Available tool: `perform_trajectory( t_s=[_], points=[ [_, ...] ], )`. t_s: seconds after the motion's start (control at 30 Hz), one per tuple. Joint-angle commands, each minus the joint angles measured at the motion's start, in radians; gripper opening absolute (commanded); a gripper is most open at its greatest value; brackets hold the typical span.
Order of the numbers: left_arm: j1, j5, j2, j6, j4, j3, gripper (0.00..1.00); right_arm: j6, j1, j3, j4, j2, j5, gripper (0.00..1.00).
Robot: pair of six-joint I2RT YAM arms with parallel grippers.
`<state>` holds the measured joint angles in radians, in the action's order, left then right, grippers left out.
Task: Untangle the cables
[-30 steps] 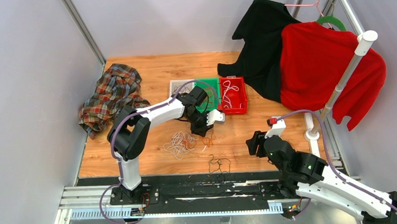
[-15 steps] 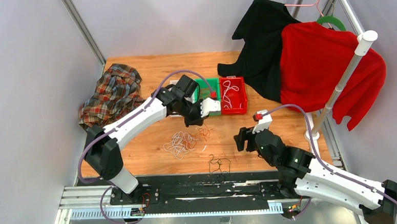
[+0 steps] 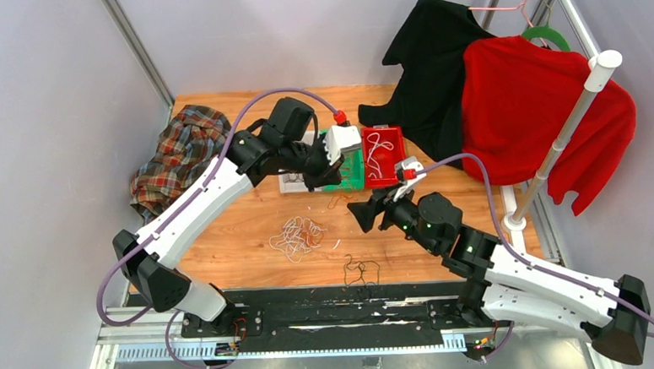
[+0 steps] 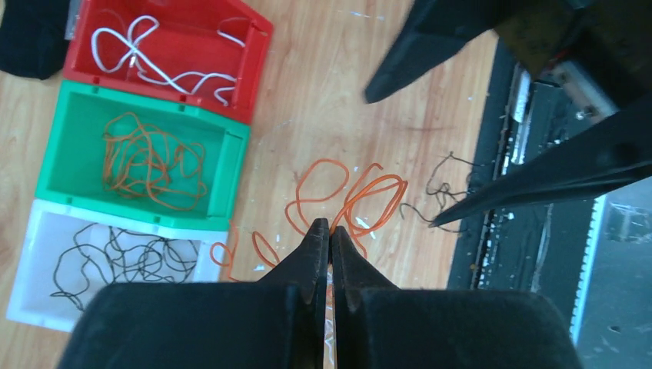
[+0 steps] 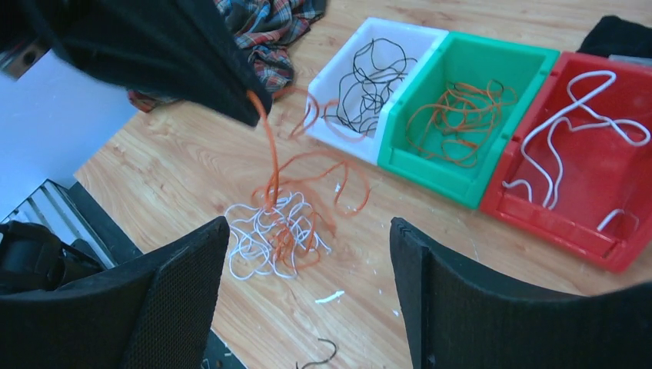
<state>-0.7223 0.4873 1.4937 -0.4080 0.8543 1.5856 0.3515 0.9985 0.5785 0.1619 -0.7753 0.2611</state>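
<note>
The left gripper (image 5: 247,98), at the upper left of the right wrist view, pinches an orange cable (image 5: 271,154) that hangs free in front of the tangle (image 5: 265,240) at centre. The right gripper (image 5: 307,224) spreads wide along the bottom edge.

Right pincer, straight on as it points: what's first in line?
Likely the tangle on the table. The orange cable hanging from the left pincer runs close; depth unclear.

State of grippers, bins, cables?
Left gripper, shut on thin orange cable
Thin orange cable, hanging, lower end free
Right gripper, open, empty
White-and-orange cable pile, tangled
Red plastic bin, holds white cable
Green plastic bin, holds orange cables
White plastic bin, holds black cables
Loose black cable, lying apart from pile
</note>
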Motion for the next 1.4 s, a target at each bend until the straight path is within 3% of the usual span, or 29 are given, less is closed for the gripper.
perform_trajectory(
  t_s=[0.0, 0.17, 0.33, 0.73, 0.93, 1.13, 1.37],
  points=[
    [-0.035, 0.024, -0.028, 0.049, 0.049, 0.022, 0.01, -0.054, -0.011, 0.071, 0.117, -0.078, 0.023, 0.76],
    [-0.046, 0.046, -0.033, 0.04, 0.085, 0.045, 0.01, -0.068, -0.009, 0.109, 0.151, -0.174, 0.124, 0.68],
    [-0.049, 0.067, -0.045, 0.023, 0.125, 0.075, 0.01, -0.074, -0.012, 0.075, 0.19, -0.22, 0.235, 0.49],
    [-0.052, 0.072, -0.042, 0.053, 0.147, 0.215, 0.0, 0.001, -0.061, -0.015, 0.267, -0.398, 0.239, 0.4],
    [-0.052, 0.009, -0.003, 0.018, 0.154, 0.316, 0.0, 0.08, -0.099, -0.117, 0.283, -0.383, 0.237, 0.4],
    [-0.051, -0.113, 0.091, -0.034, 0.138, 0.47, 0.0, 0.128, -0.101, -0.244, 0.327, -0.32, 0.196, 0.63],
    [-0.004, -0.231, 0.199, -0.044, 0.014, 0.509, 0.0, 0.187, -0.101, -0.355, 0.283, -0.162, 0.195, 0.66]
  ],
)
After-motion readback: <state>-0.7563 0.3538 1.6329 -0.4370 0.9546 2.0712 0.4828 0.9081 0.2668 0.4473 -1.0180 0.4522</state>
